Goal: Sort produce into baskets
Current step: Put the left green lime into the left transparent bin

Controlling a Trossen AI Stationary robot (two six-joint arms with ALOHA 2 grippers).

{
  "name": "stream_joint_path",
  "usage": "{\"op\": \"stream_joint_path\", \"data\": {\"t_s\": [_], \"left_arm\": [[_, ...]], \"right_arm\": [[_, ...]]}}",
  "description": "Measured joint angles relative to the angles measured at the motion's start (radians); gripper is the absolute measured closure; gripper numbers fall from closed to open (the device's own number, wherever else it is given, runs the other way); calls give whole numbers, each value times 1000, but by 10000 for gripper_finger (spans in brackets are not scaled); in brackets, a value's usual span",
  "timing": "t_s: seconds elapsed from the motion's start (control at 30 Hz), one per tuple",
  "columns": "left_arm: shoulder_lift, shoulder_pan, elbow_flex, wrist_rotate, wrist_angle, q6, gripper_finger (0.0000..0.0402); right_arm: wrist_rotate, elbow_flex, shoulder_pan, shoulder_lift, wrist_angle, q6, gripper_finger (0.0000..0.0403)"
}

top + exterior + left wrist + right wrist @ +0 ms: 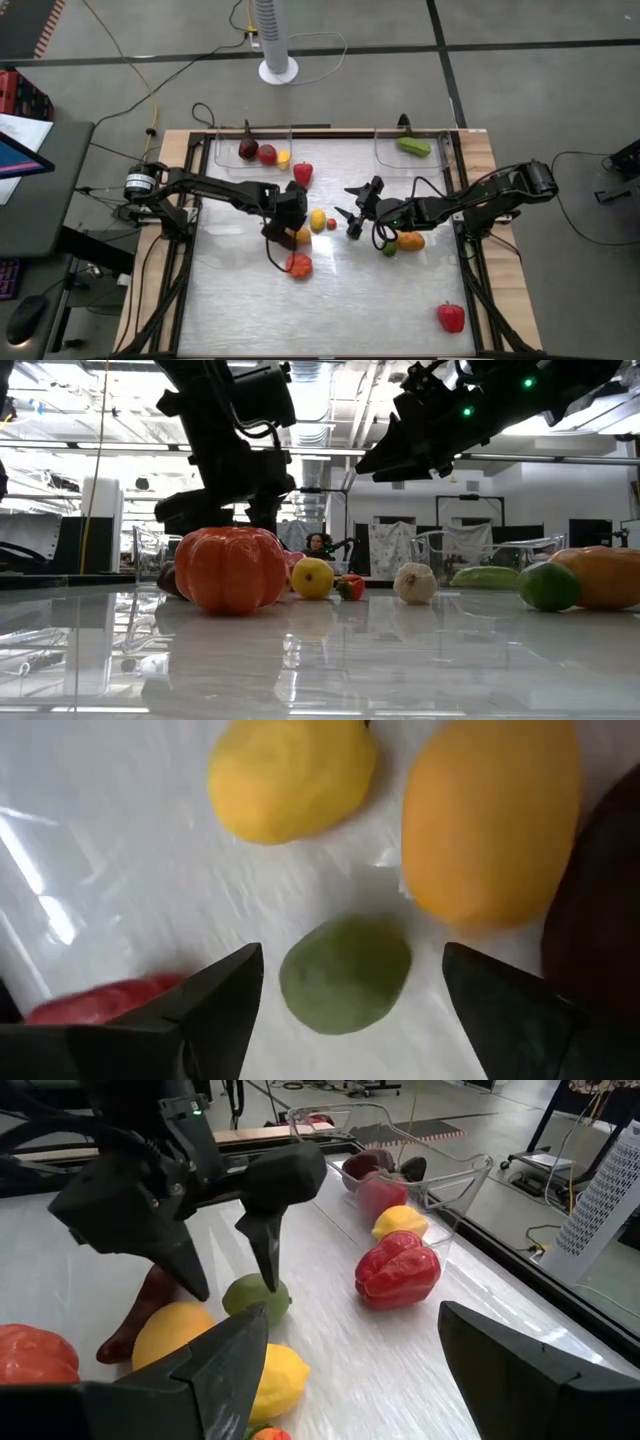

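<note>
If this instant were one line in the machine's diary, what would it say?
left tool: open, straddling small round green lime on white table | right tool: open, empty, mid-table | lime not yet gripped

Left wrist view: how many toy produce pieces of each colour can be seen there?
Yellow rounded toy lemon: 1
Orange oval toy fruit: 1
Green round toy lime: 1
Red toy piece, cut by the edge: 1
Dark brown-red piece, cut by the edge: 1
Total: 5

From above, the left arm covers the green lime (345, 974), so we only see it up close. A dark thing (598, 900) is cut off at the edge. The red pepper (95, 1002) hides behind one finger.
</note>
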Motion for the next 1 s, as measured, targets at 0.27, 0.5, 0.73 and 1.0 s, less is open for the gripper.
{"op": "stream_joint_path", "data": {"t_s": [0.27, 0.5, 0.73, 1.0], "left_arm": [[0, 49, 0, -1, -5, 261, 107], [0, 79, 0, 20, -4, 419, 107], [43, 80, 0, 86, 11, 395, 107], [142, 44, 6, -47, 27, 407, 122]], "right_arm": [[0, 0, 0, 0, 0, 0, 82], [0, 0, 0, 0, 0, 0, 82], [0, 0, 0, 0, 0, 0, 82], [0, 0, 0, 0, 1, 0, 82]]}}
